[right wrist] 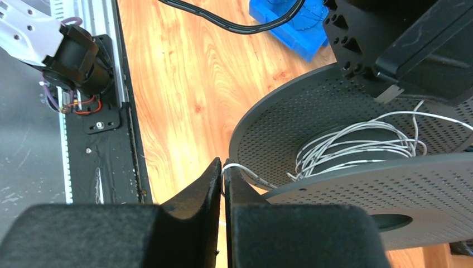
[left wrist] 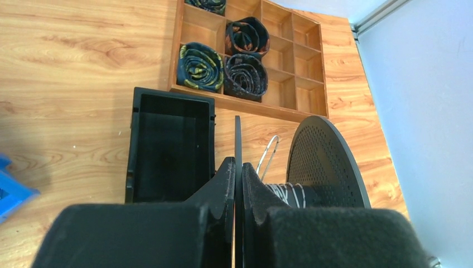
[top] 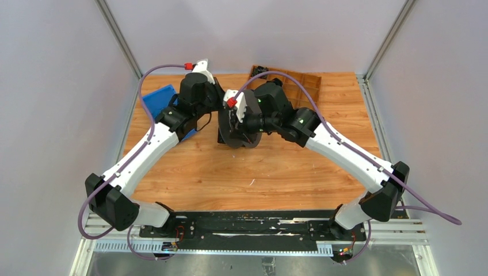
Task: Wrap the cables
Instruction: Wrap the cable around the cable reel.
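Note:
A black perforated spool (top: pixel 239 139) is held up on edge above mid-table between both arms. Thin white cables (right wrist: pixel 357 146) lie in several loose turns round its hub (left wrist: pixel 287 192). My left gripper (left wrist: pixel 238 167) is shut on the thin rim of the spool's near flange (left wrist: pixel 237 139); the far flange (left wrist: pixel 326 162) rises to the right of it. In the right wrist view, my right gripper (right wrist: pixel 223 166) is shut on the free end of the cable, which runs from the fingertips up into the spool (right wrist: pixel 290 117). In the top view both grippers are bunched together at the spool and their fingers are hidden.
An open black box (left wrist: pixel 170 145) lies on the table below the spool. Behind it sits a wooden compartment tray (left wrist: pixel 304 61) with dark coiled bundles (left wrist: pixel 199 67) in its cells. A blue bin (top: pixel 158 100) stands at the far left.

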You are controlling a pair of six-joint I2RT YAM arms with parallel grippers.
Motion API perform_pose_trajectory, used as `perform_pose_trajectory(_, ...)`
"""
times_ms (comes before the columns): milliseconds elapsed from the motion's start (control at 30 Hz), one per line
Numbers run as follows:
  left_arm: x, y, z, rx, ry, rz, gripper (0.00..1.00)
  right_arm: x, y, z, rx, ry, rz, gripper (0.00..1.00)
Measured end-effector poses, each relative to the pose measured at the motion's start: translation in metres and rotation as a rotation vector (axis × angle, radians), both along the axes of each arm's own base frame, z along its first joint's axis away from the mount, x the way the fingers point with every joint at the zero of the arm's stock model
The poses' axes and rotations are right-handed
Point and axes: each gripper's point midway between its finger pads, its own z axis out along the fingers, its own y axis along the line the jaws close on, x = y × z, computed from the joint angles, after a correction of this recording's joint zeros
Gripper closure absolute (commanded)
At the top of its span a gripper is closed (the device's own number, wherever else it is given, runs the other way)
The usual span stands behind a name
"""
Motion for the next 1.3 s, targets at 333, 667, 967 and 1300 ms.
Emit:
perform_pose_trajectory(333, -0.004, -0.012, 0.006, 0.068, -0.068, -0.031, 1.00, 0.009, -0.007, 0.001, -0.068, -0.083, -0.013, 0.95)
perform_pose_trajectory(667, -0.026, -0.044, 0.002, 0.101, -0.091, -0.191, 1.00, 0.032, -0.010, 0.026, -0.076, -0.269, -0.029, 0.99)
perform_pose_trajectory(967, -0.027, -0.053, 0.009, 0.102, -0.147, -0.243, 1.00, 0.039, -0.019, 0.029, -0.109, -0.340, -0.050, 0.99)
perform_pose_trajectory(1300, -0.034, -0.070, 0.020, 0.115, -0.229, -0.317, 0.99, 0.032, -0.033, 0.035, -0.144, -0.423, 0.008, 0.93)
